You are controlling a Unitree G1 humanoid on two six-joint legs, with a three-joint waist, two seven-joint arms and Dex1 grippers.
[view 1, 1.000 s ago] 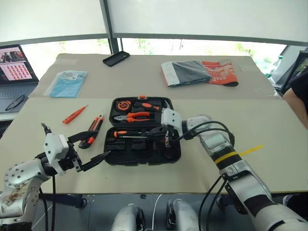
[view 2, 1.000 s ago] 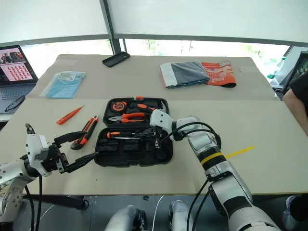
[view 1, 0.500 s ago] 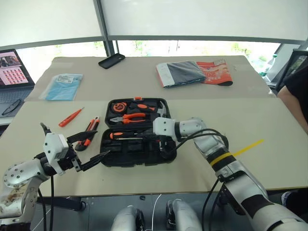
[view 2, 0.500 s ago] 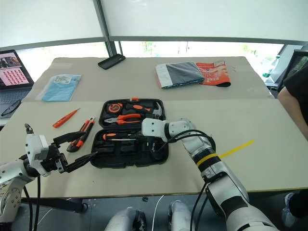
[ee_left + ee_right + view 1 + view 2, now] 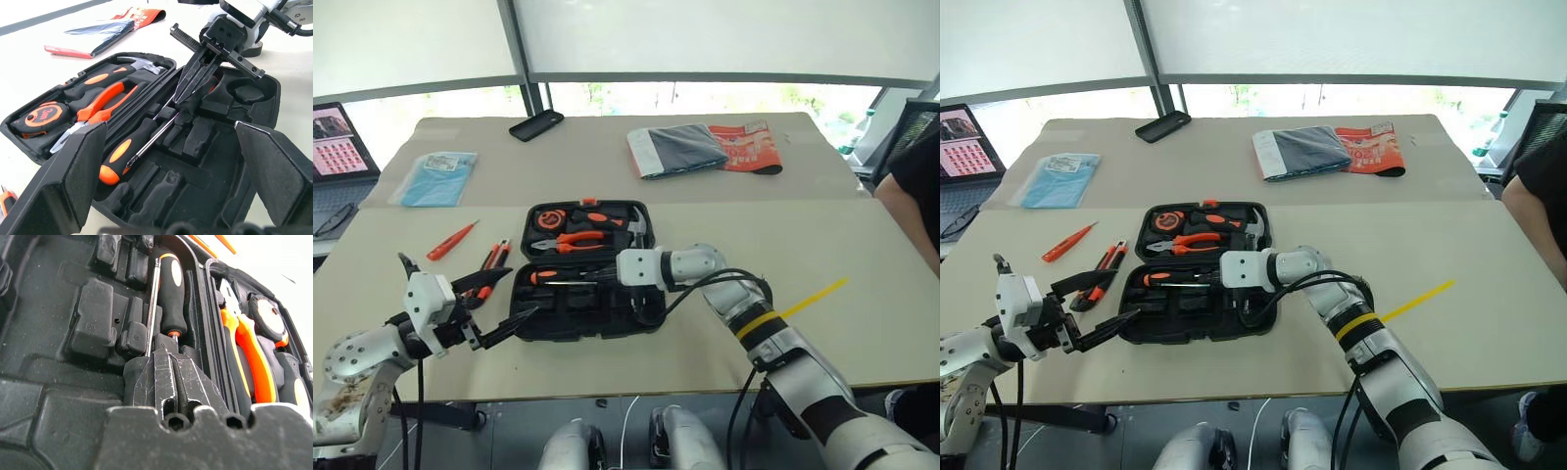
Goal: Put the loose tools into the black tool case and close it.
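Keep the right gripper (image 5: 195, 78) closed, pressing the screwdriver (image 5: 132, 152) flat into its slot of the black tool case (image 5: 651, 318), while the wide-open, empty left gripper (image 5: 494, 308) waits at the case's 8 o'clock corner.

1. At eleven o'clock we see a black phone (image 5: 535, 124).
2. At one o'clock, a grey folded packet (image 5: 681, 150) overlaps a red packet (image 5: 751, 147).
3. At ten o'clock, a blue pouch (image 5: 438, 164); beyond the surface (image 5: 862, 255), a laptop (image 5: 335, 147).

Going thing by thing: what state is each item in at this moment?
Black tool case: open, flat on the table.
Screwdriver: lying in the case's near half.
Slim orange screwdriver: loose on the table.
Utility knife: loose on the table.
Left tool: open, empty.
Right tool: shut, tips down in the case.
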